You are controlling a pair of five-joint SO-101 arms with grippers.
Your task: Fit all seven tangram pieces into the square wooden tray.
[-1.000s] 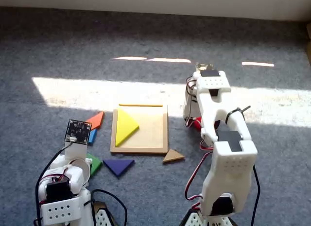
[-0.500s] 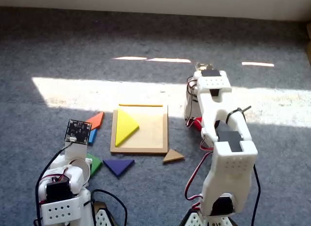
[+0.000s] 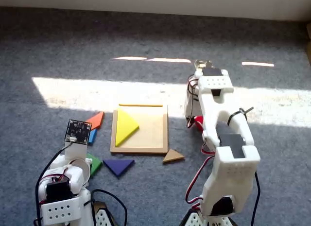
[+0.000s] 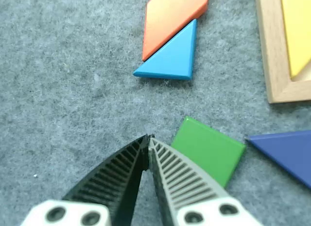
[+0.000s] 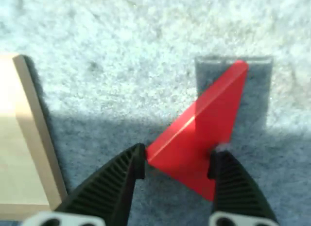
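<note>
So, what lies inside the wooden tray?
A yellow triangle lies in the wooden tray, at its left; the remaining floor is bare. Anything beneath the triangle is covered.

Overhead, close wrist views, tray (image 3: 138,149) probably shared

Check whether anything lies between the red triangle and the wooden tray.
Nothing visible. Only bare grey carpet separates the red triangular piece from the square wooden tray; the tan triangular piece lies off that path.

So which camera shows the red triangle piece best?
The right wrist view: the red triangular tangram piece sits close up, held between the right gripper's fingers. In the high view the right arm hides most of it, leaving a red sliver.
</note>
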